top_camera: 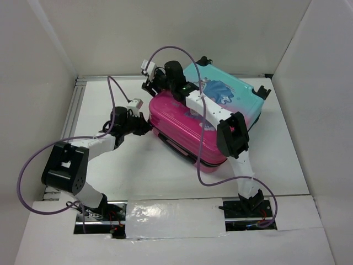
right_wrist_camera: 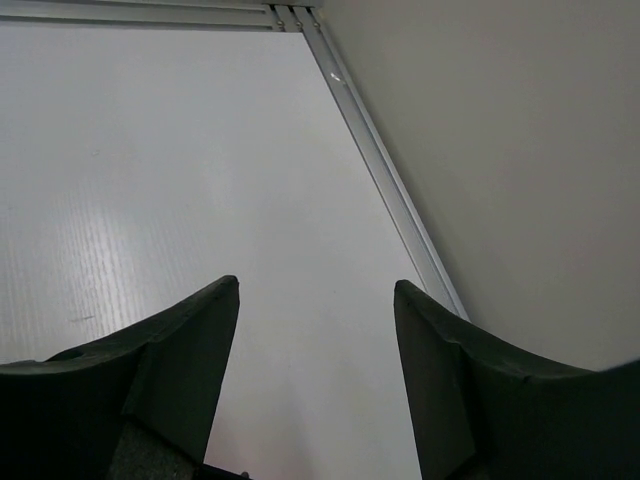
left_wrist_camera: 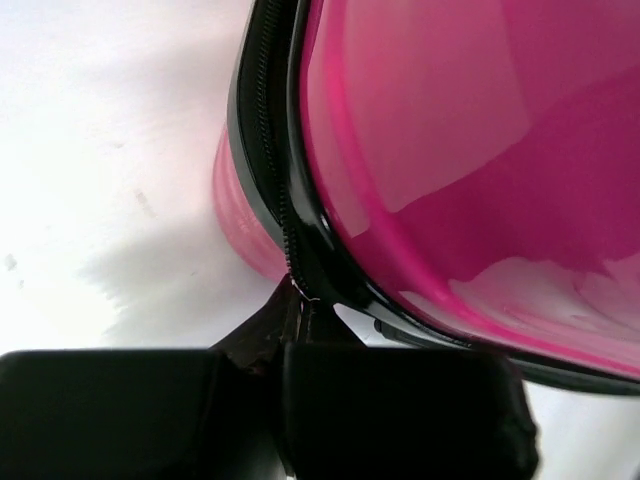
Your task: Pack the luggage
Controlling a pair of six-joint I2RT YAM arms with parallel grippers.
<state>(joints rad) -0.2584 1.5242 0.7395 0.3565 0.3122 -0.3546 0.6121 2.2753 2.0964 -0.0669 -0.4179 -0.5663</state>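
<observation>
Item: small hard-shell suitcase, glossy pink shading to teal, cartoon print, black wheels. Lies closed and flat, centre-right on the white table, teal end far right.
Black zip band: runs round its left corner.
Left gripper: at that near-left corner, fingers drawn together against the zip seam; hold on anything not discernible.
Right gripper: at the case's far-left corner, jaws spread wide, holding nothing, above bare table beside an aluminium rail.
</observation>
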